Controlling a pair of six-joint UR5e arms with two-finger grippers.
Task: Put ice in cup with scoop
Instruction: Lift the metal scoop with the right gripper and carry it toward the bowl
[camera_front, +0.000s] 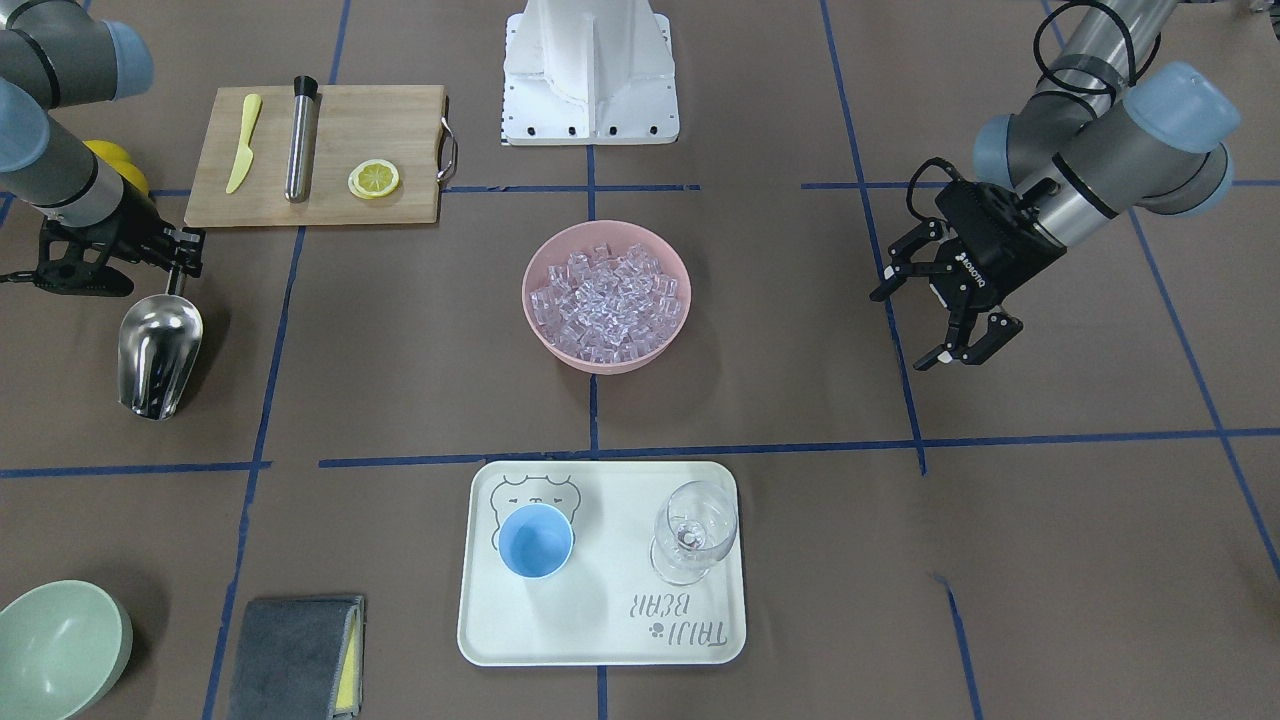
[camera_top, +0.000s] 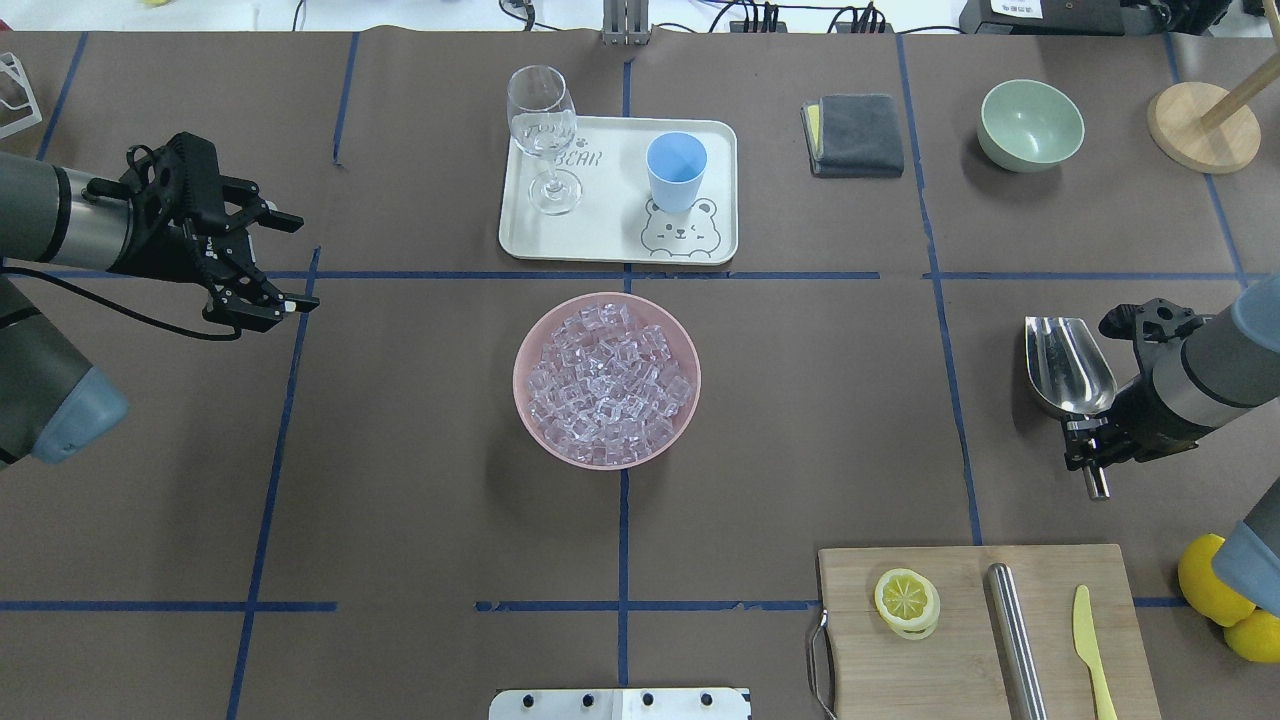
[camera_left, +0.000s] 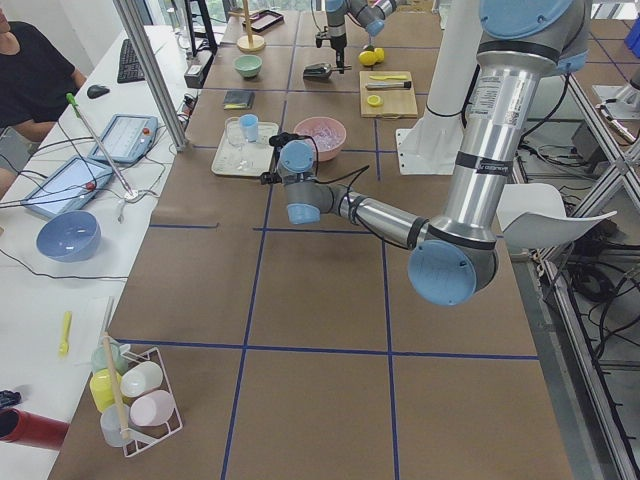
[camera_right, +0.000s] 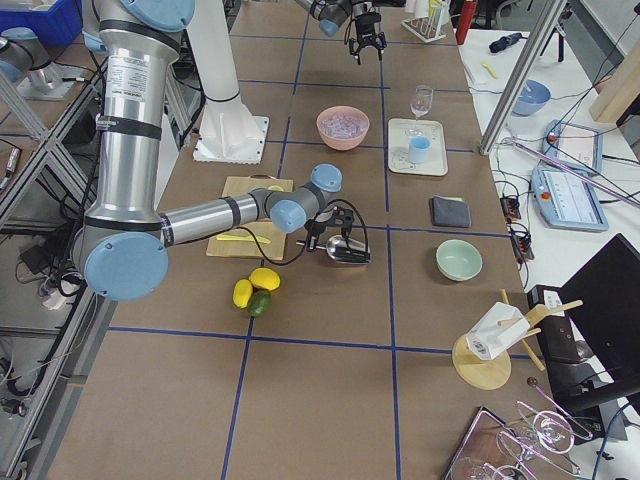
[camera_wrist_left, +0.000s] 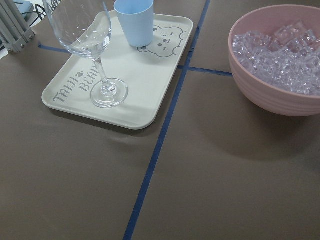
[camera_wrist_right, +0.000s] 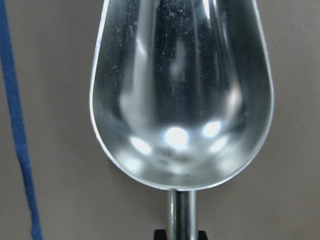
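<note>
Right gripper (camera_top: 1088, 442): jaws are clamped on the thin rod handle of the scoop (camera_top: 1068, 365). The rod runs straight between the jaws, and its free end sticks out behind them toward the robot. The trough extends forward of the jaws, pointing away from the robot, with its hollow side up. In the right wrist view the trough fills the picture as bare polished metal, and the handle enters the black jaw block at the bottom edge. Whether the trough's underside touches the desk (camera_top: 400, 450) or hangs just above it cannot be told. The scoop sits at the robot's right side of the desk, well apart from the ice (camera_top: 608, 385). The ice is heaped in the pink bowl (camera_top: 518, 372) at the desk's centre, and the pile reaches about to the rim. The cup (camera_top: 676, 170) stands upright on the white tray (camera_top: 610, 238) beyond the bowl, on the tray's right half, just above the printed bear. A clear wine glass (camera_top: 543, 125) stands on the tray's left half, apart from the cup. Left gripper (camera_top: 292, 262): jaws are spread wide with nothing between them. It hangs above the desk at the robot's left, well apart from bowl and tray. The left wrist view takes in the tray, the glass, the cup and part of the bowl.
</note>
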